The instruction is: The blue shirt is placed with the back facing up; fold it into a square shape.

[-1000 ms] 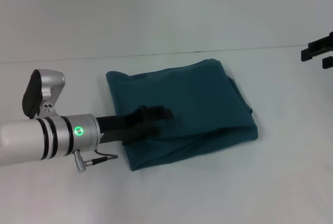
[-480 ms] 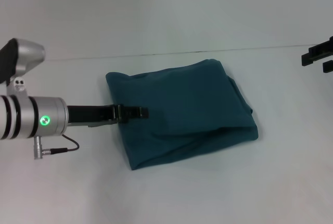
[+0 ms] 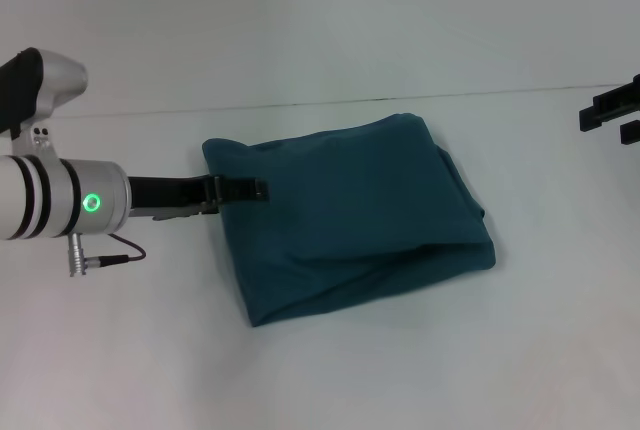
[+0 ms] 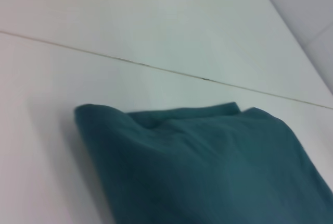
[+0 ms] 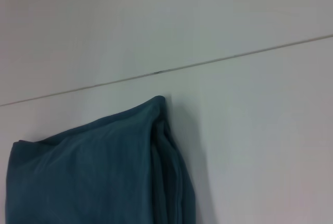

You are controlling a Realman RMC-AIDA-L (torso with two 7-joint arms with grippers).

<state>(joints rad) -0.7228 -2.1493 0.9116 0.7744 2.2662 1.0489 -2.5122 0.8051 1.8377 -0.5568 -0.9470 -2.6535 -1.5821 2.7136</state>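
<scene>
- As you look down from the head camera, you have one cloth to count: the blue shirt (image 3: 350, 215), folded into a rough square in the middle of the white table (image 3: 450, 370).
- Its layers are stacked, with a thicker folded edge along the near side and the right side.
- You have two arms in view. The left gripper (image 3: 250, 190) reaches in from your left, and its tip lies over the shirt's left edge. Its jaws are wide open and hold no cloth.
- The right gripper (image 3: 612, 110) sits at the far right edge of the table, well apart from the shirt. Its jaws stand open.
- Both wrist cameras show you the same single shirt (image 4: 208, 166) (image 5: 93, 166) on the table, with one thin seam line (image 5: 171, 69) running behind it.
</scene>
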